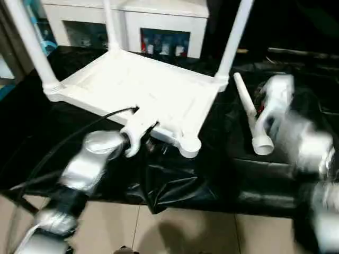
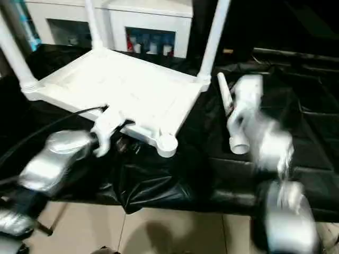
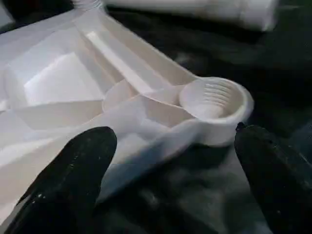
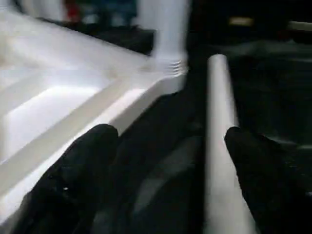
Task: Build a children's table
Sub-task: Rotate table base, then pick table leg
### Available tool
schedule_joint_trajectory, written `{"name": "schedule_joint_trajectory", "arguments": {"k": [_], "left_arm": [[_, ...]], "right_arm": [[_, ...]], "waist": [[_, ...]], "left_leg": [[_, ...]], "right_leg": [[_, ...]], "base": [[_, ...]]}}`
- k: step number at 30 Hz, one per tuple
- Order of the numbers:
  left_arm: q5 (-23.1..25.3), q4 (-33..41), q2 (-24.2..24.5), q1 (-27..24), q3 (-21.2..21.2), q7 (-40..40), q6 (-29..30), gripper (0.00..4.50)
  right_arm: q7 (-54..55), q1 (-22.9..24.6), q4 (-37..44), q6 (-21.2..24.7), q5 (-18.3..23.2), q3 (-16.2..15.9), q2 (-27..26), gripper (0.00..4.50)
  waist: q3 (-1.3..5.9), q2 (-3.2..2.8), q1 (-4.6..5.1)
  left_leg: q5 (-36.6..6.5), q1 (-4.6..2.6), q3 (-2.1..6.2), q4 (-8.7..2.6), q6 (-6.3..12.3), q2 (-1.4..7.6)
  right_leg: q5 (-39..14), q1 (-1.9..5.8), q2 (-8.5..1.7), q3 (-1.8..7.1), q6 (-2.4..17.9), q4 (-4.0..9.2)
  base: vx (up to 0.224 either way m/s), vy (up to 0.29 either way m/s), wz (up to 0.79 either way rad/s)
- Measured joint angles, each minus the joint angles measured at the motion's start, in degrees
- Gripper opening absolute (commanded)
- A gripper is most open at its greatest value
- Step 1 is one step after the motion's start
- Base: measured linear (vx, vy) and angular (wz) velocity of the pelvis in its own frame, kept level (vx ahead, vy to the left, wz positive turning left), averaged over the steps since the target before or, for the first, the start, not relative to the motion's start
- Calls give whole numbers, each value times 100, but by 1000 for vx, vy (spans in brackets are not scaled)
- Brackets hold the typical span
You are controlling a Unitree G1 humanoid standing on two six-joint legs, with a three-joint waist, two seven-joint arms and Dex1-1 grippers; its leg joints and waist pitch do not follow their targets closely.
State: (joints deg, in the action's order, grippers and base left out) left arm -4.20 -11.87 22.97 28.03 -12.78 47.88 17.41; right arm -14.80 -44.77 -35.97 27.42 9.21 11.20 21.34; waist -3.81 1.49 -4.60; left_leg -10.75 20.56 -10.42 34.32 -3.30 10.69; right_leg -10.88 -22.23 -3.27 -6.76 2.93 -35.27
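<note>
1. White tabletop [image 1: 132, 87] upside down on the black-covered worktop [image 1: 175, 180], ribbed underside up, toward the left and middle.
2. Three white legs standing in corner sockets: far left [image 1: 29, 42], far middle [image 1: 110, 24], far right [image 1: 234, 37].
3. Near-right corner socket [image 3: 212, 100] empty, threaded inside, close to the worktop's front edge.
4. Fourth leg [image 1: 250, 114] lying loose on the black cover, just right of the tabletop, wide end toward the front edge.
5. Left tool [image 3: 170, 165] spread wide, black fingers [image 3: 73, 170] either side of the empty socket's corner, pinching nothing.
6. Right tool [image 4: 170, 165] spread wide over the loose leg, one finger on each side, not closed on it.
7. White glass-door cabinet [image 1: 159, 21] behind the worktop.
</note>
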Motion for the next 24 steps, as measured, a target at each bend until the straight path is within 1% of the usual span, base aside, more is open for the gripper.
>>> {"name": "schedule_joint_trajectory", "arguments": {"k": [1, 2, 4, 5, 8, 10, 12, 13, 17, 21, 23, 24], "left_arm": [[-65, 127, 91, -26, -3, 105, 46, 450], [-149, 377, 237, -67, -19, 297, 185, 450], [-338, 754, 394, -81, -69, 589, 399, 450], [-394, 878, 445, -84, -70, 676, 477, 450], [-628, 1350, 715, -121, -76, 979, 916, 450], [-740, 1682, 825, -140, -74, 1081, 1142, 450], [-759, 1931, 868, -165, -73, 1088, 1301, 450], [-801, 2105, 905, -203, -73, 1082, 1389, 450], [-935, 2421, 1074, -385, -70, 1083, 1660, 450], [-1015, 2729, 1258, -493, -45, 1133, 1937, 450], [-1057, 2850, 1270, -493, -43, 1133, 2033, 450], [-1073, 2878, 1270, -493, -43, 1131, 2062, 450]], "right_arm": [[43, -214, -262, 10, -48, -27, 31, 436], [120, -567, -796, 106, -164, -123, 52, 444], [250, -886, -1402, 198, -343, -221, 119, 444], [271, -947, -1554, 227, -392, -231, 126, 444], [332, -1248, -2296, 359, -496, -283, 153, 444], [359, -1407, -2745, 381, -560, -315, 194, 444], [424, -1512, -3080, 384, -627, -339, 196, 444], [492, -1554, -3266, 365, -665, -340, 203, 444], [711, -1575, -3623, 279, -675, -275, 323, 444], [680, -1616, -3747, 260, -706, -246, 448, 444], [580, -1681, -3878, 274, -751, -256, 475, 444], [521, -1693, -3909, 307, -757, -254, 476, 444]], "waist": [[-1, 3, -17], [-4, 7, -22], [-5, 11, -46], [-5, 11, -57], [-10, 20, -51], [-10, 21, -50], [-11, 27, -48], [-17, 41, -49], [-27, 64, -47], [-48, 99, -25], [-77, 138, -4], [-83, 149, 4]], "left_leg": [[0, -2, 0, 0, 0, 0], [1, -2, -1, 3, -2, 1], [2, 2, -2, 10, -3, 1], [2, 7, -2, 10, -3, 1], [2, 23, -8, 14, -3, 3], [3, 50, -11, 21, -2, 2], [3, 64, -19, 23, -1, 2], [8, 70, -28, 24, 8, 3], [21, 71, -41, 31, 21, 7], [13, 60, -54, 30, -3, 11], [13, 58, -56, 30, -5, 13], [14, 58, -56, 30, -7, 14]], "right_leg": [[0, 1, 0, 0, 0, -1], [1, -1, 0, 1, 1, -7], [0, -2, -1, 2, 1, -7], [-1, -2, -1, 1, 0, -5], [-3, -10, -3, 3, 0, -8], [-2, -36, -5, 5, 0, -11], [-3, -61, -6, 12, 2, -26], [-8, -78, -6, 19, 8, -42], [-25, -102, -6, 29, 10, -86], [-23, -102, -5, 36, 9, -93], [-21, -103, -5, 37, 4, -93], [-21, -103, -4, 37, 2, -93]], "base": [[0, 0, 0], [0, 0, 0], [0, 0, 0], [0, 0, 0], [0, 0, 0], [0, 0, 0], [0, 0, 0], [0, 0, 0], [0, 0, 0], [0, 0, 0], [0, 0, 0], [0, 0, 0]]}}
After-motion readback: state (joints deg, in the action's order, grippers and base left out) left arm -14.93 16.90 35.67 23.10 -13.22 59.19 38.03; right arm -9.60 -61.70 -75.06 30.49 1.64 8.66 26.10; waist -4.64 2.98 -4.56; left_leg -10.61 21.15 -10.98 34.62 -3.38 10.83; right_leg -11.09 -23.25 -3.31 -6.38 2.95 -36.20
